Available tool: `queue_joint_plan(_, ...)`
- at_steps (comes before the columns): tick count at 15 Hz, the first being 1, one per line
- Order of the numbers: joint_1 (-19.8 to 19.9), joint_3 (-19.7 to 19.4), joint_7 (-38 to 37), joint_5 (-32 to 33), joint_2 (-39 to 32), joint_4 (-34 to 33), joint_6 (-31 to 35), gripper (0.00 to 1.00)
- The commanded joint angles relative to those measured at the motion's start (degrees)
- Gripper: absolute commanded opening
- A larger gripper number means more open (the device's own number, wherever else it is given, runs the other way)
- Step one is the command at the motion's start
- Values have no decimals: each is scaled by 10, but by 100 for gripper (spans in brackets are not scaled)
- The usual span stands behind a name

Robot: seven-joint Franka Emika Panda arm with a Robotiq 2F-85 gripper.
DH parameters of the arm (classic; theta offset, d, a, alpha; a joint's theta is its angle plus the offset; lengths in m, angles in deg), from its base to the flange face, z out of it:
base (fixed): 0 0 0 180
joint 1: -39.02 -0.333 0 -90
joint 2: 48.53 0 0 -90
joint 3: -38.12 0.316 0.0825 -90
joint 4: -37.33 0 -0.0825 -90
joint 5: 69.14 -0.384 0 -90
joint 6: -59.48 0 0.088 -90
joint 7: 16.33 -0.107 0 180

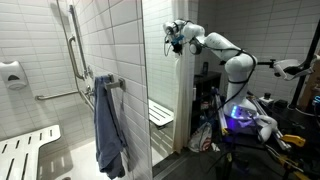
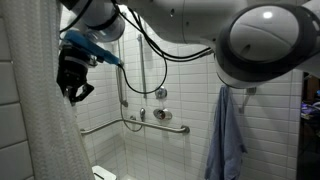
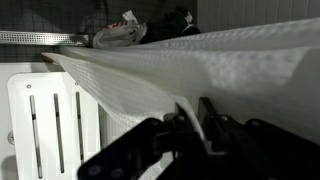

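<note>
A white shower curtain (image 1: 182, 100) hangs at the edge of a tiled shower stall. It also shows in an exterior view (image 2: 35, 125) at the left and fills the wrist view (image 3: 220, 70). My gripper (image 1: 177, 40) is near the curtain's side edge, also seen in an exterior view (image 2: 73, 85). In the wrist view my gripper (image 3: 192, 118) is slightly open around a thin fold of the curtain, which lies between the two dark fingers.
A blue towel (image 1: 109, 130) (image 2: 228, 135) hangs from a wall hook (image 1: 100, 85). A white slatted bench (image 1: 25, 150) and a wall seat (image 1: 160, 112) are inside the stall. Shower fittings (image 2: 160, 95) sit on the tiled wall. Clutter and equipment (image 1: 250, 120) stand beside the robot base.
</note>
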Motion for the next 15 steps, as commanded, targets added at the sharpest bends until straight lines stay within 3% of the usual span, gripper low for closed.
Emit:
queue_joint_plan(1, -12, -4, 5, 12, -47, -33, -16, 51)
queue_joint_plan(8, -19, -21, -3, 36, -66, -60, -18, 98)
queue_joint_plan(15, -7, -42, -3, 64, -29, -27, 57, 100)
